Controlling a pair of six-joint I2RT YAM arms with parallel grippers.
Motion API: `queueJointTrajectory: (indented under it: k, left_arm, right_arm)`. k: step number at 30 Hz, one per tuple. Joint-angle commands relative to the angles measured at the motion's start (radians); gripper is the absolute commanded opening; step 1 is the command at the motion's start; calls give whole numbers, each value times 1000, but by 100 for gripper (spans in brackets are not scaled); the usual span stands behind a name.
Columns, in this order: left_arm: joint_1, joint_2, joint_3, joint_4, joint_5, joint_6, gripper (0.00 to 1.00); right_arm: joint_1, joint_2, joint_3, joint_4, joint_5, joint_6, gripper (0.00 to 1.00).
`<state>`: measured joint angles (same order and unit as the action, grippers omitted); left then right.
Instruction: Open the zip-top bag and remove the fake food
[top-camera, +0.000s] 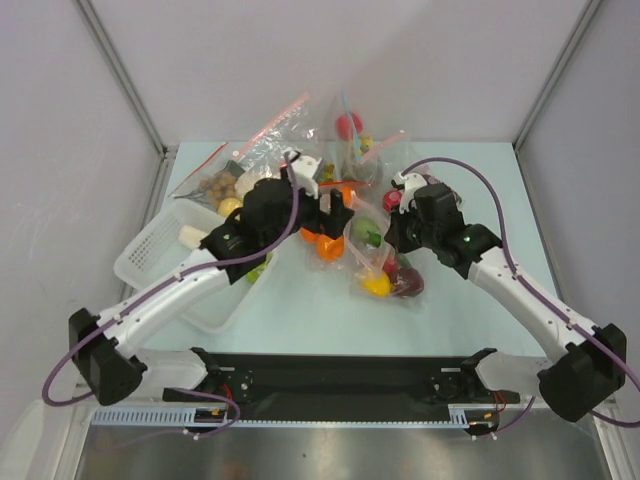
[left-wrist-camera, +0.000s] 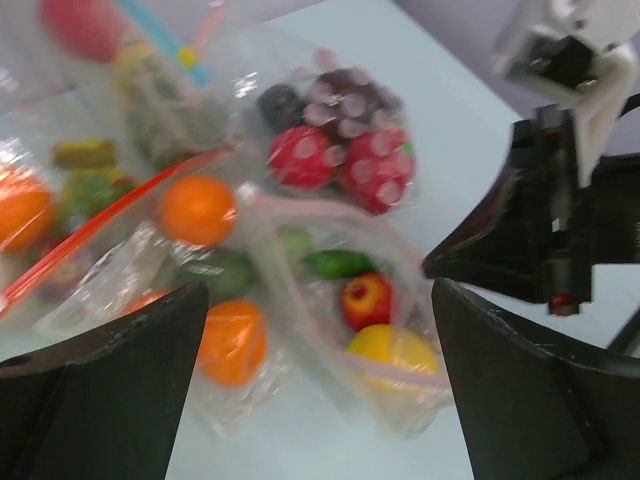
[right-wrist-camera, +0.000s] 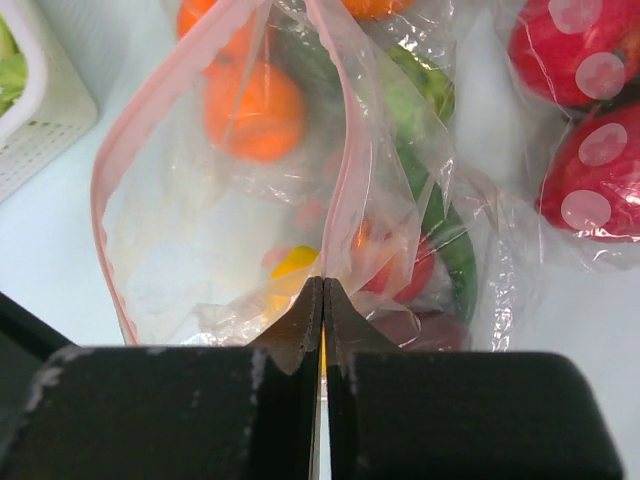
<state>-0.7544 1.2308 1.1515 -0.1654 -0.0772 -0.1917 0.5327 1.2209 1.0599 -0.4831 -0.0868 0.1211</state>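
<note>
Pinching film at the mouth of the zip-top bag (right-wrist-camera: 200, 230), the right end effector (right-wrist-camera: 322, 300) is closed tight, and the pale pink zip strip (right-wrist-camera: 345, 120) runs straight down into its tips. The left end effector (left-wrist-camera: 315, 300) hangs with its jaws spread wide and nothing between them, above the bag pile. The bag lies mid-frame in the top view on the pale tabletop (top-camera: 300, 320), crowded by other bags.

Risks, as I judge them:
- The pinch is on thin, slick film. A hard pull could let it slide out and the mouth fall slack.
- The left jaws could close on the wrong plastic. The red-strip bag (left-wrist-camera: 100, 225) and the pouch of spotted red fruit (left-wrist-camera: 340, 165) both touch or overlap the target.
- The food sits low in the bag — lifting one lip may drag the whole bag instead of parting it.

View differences:
- Right wrist: the closest view of the actual grip. The pink strip loops away to the frame's left, so the mouth looks at least partly parted. An orange (right-wrist-camera: 250, 110) sits beyond it, in the next bag.
- Left wrist: blurred, but shows the lemon (left-wrist-camera: 395, 350), apple (left-wrist-camera: 365, 300) and a green piece (left-wrist-camera: 338, 264) at lower centre.
- Top: the grip is hidden under the arm — yet only here does the white basket (top-camera: 150, 250) at left show more than a corner
</note>
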Motion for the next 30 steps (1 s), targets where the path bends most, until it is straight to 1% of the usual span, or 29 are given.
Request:
queueJointTrajectory:
  k: [1, 4, 7, 8, 10, 11, 14, 15, 19, 21, 24, 27, 28, 30]
  left_arm:
    - [-60, 87, 102, 70, 70, 26, 98]
    - [-85, 157, 143, 98, 102, 14, 98]
    - [-86, 229, 192, 49, 100, 5, 95]
    - [-86, 245, 197, 32, 105, 5, 91]
    - [-86, 265, 194, 17, 97, -8, 88]
    - [-86, 266, 188, 10, 97, -11, 85]
    - [-86, 234, 125, 56, 144, -18, 84]
    - [-88, 219, 82, 100, 151, -25, 84]
    - [-88, 153, 10, 161, 165, -29, 84]
    - [-89, 142, -18, 214, 204, -31, 84]
    - [-91, 141, -45, 247, 255, -34, 83]
    - [-91, 183, -33, 222, 272, -29, 76]
    - [-91, 196, -29, 208, 272, -29, 71]
    - [-91, 239, -1, 182, 264, -25, 64]
  right_arm:
    - [26, -61, 52, -43, 2, 0, 0]
    - [61, -80, 78, -66, 18, -3, 0]
    - [93, -98, 92, -75, 42, 2, 0]
    - [101, -101, 95, -78, 50, 6, 0]
    - [104, -115, 95, -78, 61, 12, 0]
    - [105, -119, 95, -78, 70, 12, 0]
    - [105, -124, 94, -77, 87, 18, 0]
    - [105, -126, 94, -80, 87, 20, 0]
    - [104, -110, 95, -81, 122, 18, 0]
    - [105, -104, 92, -81, 133, 18, 0]
    - [105, -98, 94, -87, 154, 18, 0]
    - [105, -107, 91, -80, 147, 25, 0]
    - [105, -110, 89, -77, 139, 28, 0]
    - [105, -110, 94, -74, 130, 22, 0]
